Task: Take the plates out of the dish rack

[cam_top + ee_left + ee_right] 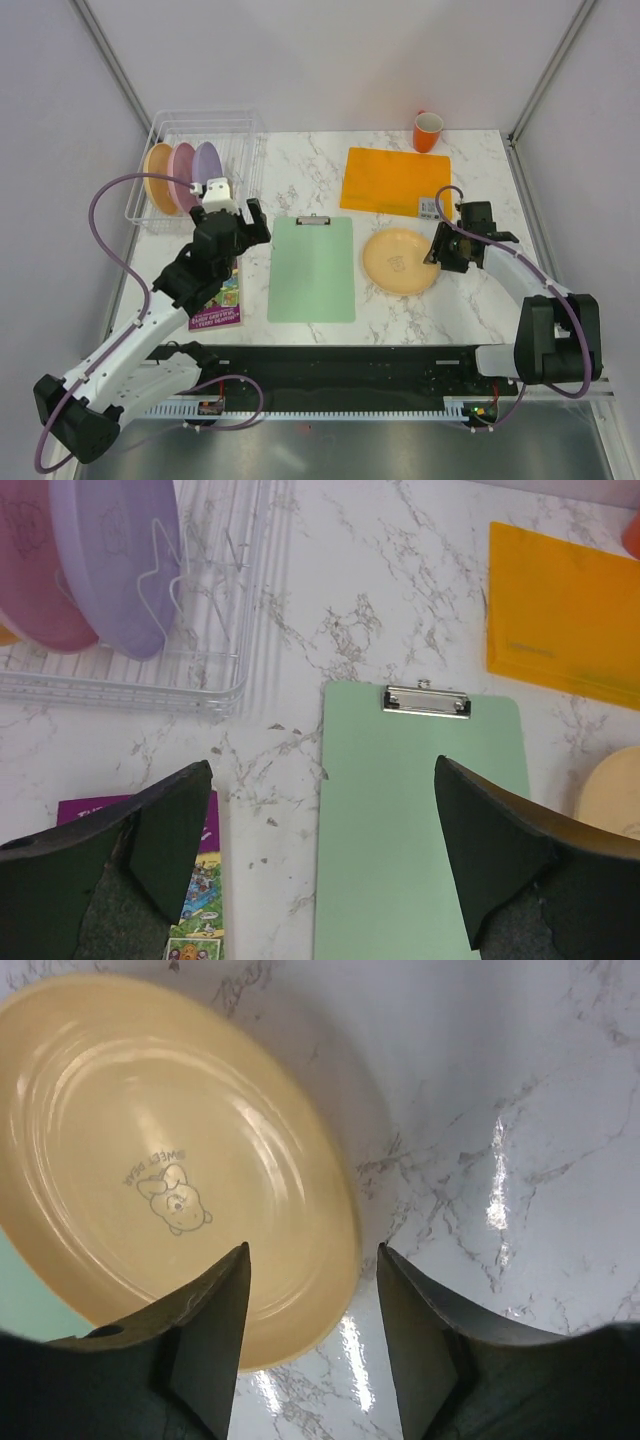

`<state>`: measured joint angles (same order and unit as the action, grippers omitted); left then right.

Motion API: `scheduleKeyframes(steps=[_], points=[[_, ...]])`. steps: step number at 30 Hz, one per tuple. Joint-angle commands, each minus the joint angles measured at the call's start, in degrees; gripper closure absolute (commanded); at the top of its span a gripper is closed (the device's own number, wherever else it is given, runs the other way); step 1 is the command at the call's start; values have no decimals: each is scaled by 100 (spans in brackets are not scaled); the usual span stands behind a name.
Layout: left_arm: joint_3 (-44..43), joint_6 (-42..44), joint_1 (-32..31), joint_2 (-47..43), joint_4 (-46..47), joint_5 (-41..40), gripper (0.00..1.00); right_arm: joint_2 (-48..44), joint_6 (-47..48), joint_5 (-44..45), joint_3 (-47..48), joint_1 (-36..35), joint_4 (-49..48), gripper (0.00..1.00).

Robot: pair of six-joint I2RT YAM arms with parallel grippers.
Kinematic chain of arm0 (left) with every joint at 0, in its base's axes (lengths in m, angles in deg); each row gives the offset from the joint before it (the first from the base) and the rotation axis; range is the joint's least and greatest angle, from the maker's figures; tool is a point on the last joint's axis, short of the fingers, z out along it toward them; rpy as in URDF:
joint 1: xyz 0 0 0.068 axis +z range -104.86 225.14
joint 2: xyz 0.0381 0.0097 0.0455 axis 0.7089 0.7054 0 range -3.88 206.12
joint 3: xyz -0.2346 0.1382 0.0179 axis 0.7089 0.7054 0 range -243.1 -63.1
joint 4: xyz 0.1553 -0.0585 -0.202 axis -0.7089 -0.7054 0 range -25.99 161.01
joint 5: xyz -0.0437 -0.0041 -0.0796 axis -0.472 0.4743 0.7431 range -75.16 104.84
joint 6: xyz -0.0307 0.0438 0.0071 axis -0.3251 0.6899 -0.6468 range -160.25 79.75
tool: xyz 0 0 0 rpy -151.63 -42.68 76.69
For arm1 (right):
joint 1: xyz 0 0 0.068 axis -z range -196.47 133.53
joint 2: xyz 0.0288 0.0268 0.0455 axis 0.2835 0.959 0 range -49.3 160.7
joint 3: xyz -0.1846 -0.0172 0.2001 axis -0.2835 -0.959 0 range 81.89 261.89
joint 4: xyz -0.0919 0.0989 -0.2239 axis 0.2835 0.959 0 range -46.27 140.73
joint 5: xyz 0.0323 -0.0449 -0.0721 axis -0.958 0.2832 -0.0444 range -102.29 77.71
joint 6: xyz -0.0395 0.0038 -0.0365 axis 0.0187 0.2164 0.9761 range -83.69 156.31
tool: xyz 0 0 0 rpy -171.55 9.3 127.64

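A: Where do the plates sit?

B: Three stand on edge in the dish rack (245,130) at the far left of the table (300,170). A yellow-orange plate (158,178) is leftmost, a pink plate (183,172) is in the middle, and a lilac plate (207,160) is on the right. The fourth plate (398,262), also yellow-orange, lies flat on the marble. It is just right of the green clipboard (312,270) and near of the orange folder (395,180).

A: And the right gripper (313,1252)?

B: It hangs over that flat plate's right rim. Its fingers (215,1340) are parted, one above the plate's inside and the other above bare marble, with the rim between them. They grasp nothing.

A: The left gripper (228,210)?

B: It hovers just near of the rack's right corner, between a purple booklet (218,300) and the clipboard. Its fingers are spread wide and empty, pointing toward the far side.

A: Anything else?

B: An orange mug (427,131) stands at the far edge, right of the rack and well apart from it.
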<state>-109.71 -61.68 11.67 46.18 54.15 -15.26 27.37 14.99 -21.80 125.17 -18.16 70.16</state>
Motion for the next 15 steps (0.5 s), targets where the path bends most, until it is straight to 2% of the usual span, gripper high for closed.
scheduleKeyframes(steps=[1,3,6,9,11,15], points=[[-357,595,78,179,78,-531,0,-273,84,335,83,11,-105,36],[-471,910,209,389,95,-575,0,-581,189,643,284,11,115,34],[-690,1271,585,793,104,-672,0,-1536,373,1162,698,20,344,32],[-1015,1457,1191,1197,166,-321,0,-2074,453,1356,1093,11,467,18],[-1174,1571,1369,1435,376,-425,0,-2182,489,1278,1260,11,477,17],[-1525,2482,1510,2103,1026,-925,0,-2069,454,1075,1252,11,459,16]])
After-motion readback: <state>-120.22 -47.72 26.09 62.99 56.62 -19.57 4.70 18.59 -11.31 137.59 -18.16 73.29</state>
